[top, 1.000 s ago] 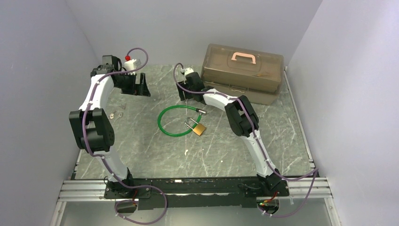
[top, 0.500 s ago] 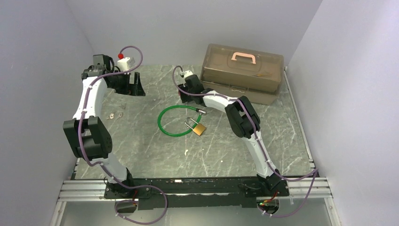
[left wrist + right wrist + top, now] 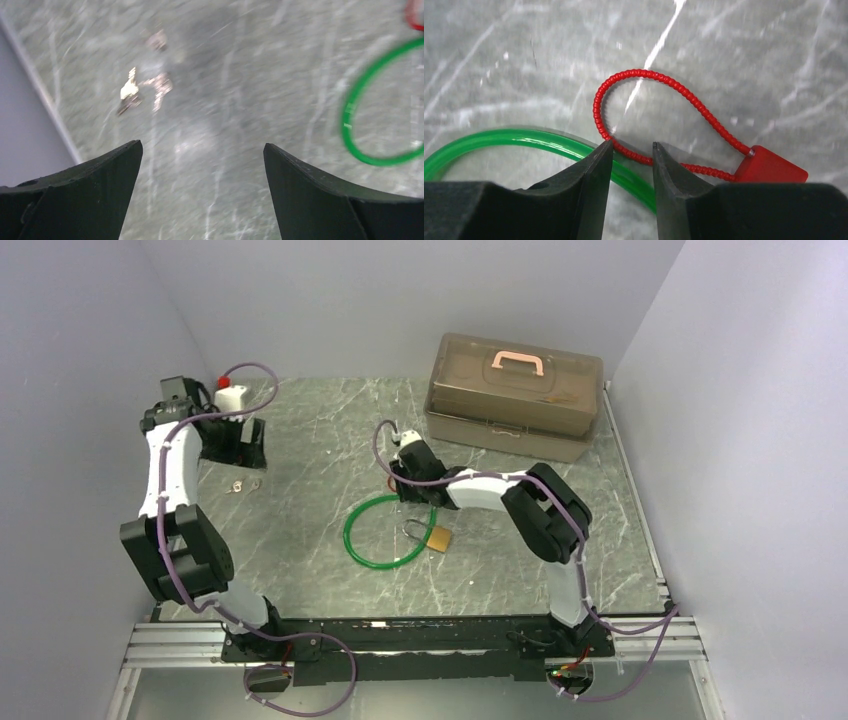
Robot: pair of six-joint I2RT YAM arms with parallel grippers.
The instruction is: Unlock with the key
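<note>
Left gripper (image 3: 200, 147), jaws spread wide, hangs over bare table (image 3: 320, 430) with the keys (image 3: 142, 90) ahead and the side wall (image 3: 80, 390) close on its left. Right gripper (image 3: 631, 147): narrow gap between the tips, crowded by the red bead loop (image 3: 646, 73) and green cable (image 3: 539, 137); padlock (image 3: 438, 537) just beside, toolbox (image 3: 515, 395) blocks the far right corner.

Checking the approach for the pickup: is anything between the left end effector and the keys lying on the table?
Nothing visible stands in the way. In the left wrist view the keys lie in the open ahead of the open left end effector. The green cable lies well off to the side, apart from them.
</note>
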